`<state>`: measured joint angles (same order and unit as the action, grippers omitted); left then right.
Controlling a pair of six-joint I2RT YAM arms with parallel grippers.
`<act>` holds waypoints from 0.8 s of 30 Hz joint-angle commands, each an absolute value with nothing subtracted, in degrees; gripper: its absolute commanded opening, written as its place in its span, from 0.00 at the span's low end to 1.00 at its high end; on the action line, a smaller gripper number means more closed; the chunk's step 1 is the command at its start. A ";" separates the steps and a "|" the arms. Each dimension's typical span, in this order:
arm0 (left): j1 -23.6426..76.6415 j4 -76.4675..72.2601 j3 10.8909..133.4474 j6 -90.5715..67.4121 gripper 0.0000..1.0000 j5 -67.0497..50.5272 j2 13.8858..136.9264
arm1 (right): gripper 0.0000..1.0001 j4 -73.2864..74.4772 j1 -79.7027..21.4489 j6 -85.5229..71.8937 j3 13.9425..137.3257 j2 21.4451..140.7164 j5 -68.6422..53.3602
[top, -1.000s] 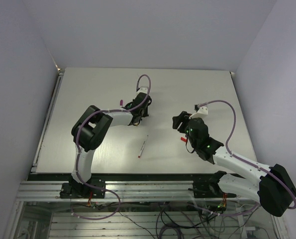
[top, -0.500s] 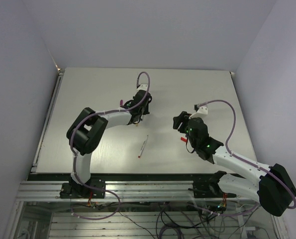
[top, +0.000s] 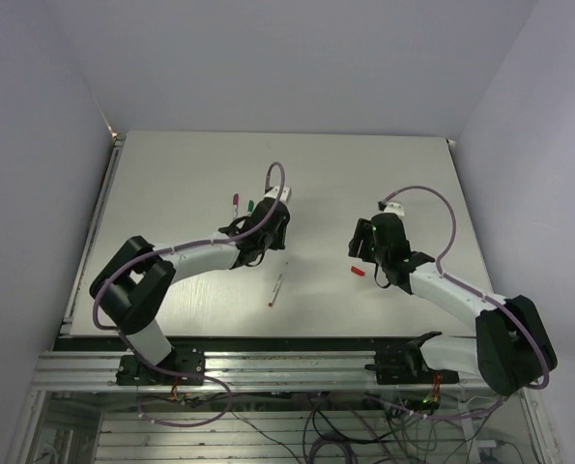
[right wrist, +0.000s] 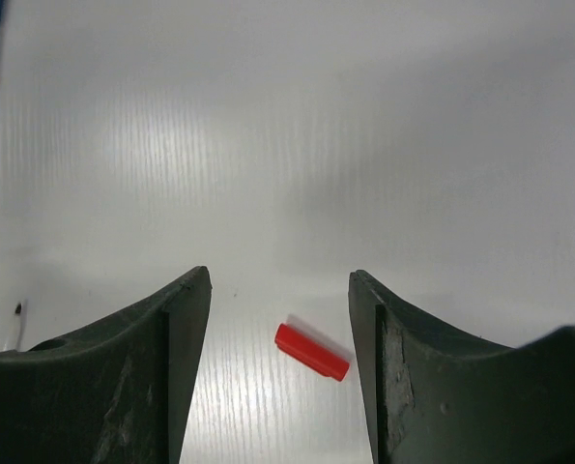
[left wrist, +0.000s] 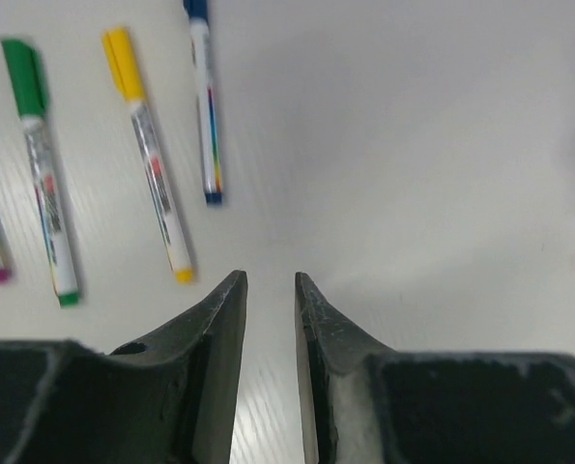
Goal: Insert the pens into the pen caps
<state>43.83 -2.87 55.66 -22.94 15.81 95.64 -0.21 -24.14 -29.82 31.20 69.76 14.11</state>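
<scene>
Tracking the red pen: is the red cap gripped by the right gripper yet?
No, the red cap lies on the table below the open fingers of the right gripper, touching neither.

Desk point(right wrist: 384, 135): off-white, fine grain lines, soft sheen. Red cap point(right wrist: 311, 351): smooth glossy plastic. Jaws: matt black plastic, scuffed edges.
</scene>
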 commanded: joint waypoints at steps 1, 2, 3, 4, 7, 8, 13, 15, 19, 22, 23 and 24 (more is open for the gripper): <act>46.87 2.11 51.82 -22.82 0.37 15.37 91.84 | 0.59 3.43 -23.91 -23.89 34.18 71.68 7.93; 47.57 2.39 50.94 -23.00 0.37 15.27 91.32 | 0.59 3.57 -23.91 -23.23 34.41 71.92 7.65; 48.10 2.58 50.09 -23.07 0.37 14.75 90.68 | 0.59 3.64 -23.95 -22.51 34.59 72.12 7.43; 48.56 2.49 49.20 -23.18 0.37 14.12 90.17 | 0.59 3.69 -23.92 -22.04 34.80 72.27 7.32; 49.38 1.76 47.28 -23.42 0.37 11.45 88.98 | 0.59 3.99 -23.91 -20.90 35.38 72.73 7.51; 49.70 1.71 46.85 -23.38 0.37 10.97 88.63 | 0.59 4.16 -23.91 -20.61 35.61 72.96 7.55; 51.37 2.99 45.73 -22.49 0.37 9.78 87.30 | 0.58 4.75 -23.91 -20.39 36.04 73.84 7.93; 51.83 3.36 45.53 -22.10 0.37 9.15 87.02 | 0.58 4.57 -23.90 -20.49 35.84 74.15 7.95; 52.57 3.94 45.52 -21.77 0.37 8.92 87.41 | 0.58 4.21 -23.94 -20.53 35.68 74.73 8.00; 53.41 4.92 45.80 -21.79 0.36 9.61 88.19 | 0.58 4.07 -23.91 -20.38 35.76 75.20 7.75; 53.63 5.38 45.99 -21.84 0.36 10.14 88.37 | 0.58 4.05 -23.91 -20.28 35.81 75.35 7.62; 53.92 5.85 46.12 -21.87 0.36 10.71 88.60 | 0.58 4.04 -23.92 -20.23 35.85 75.52 7.57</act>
<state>52.73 3.57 45.89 -22.48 10.50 88.40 4.21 -24.10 -21.34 34.83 74.74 8.25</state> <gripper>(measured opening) 0.366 0.580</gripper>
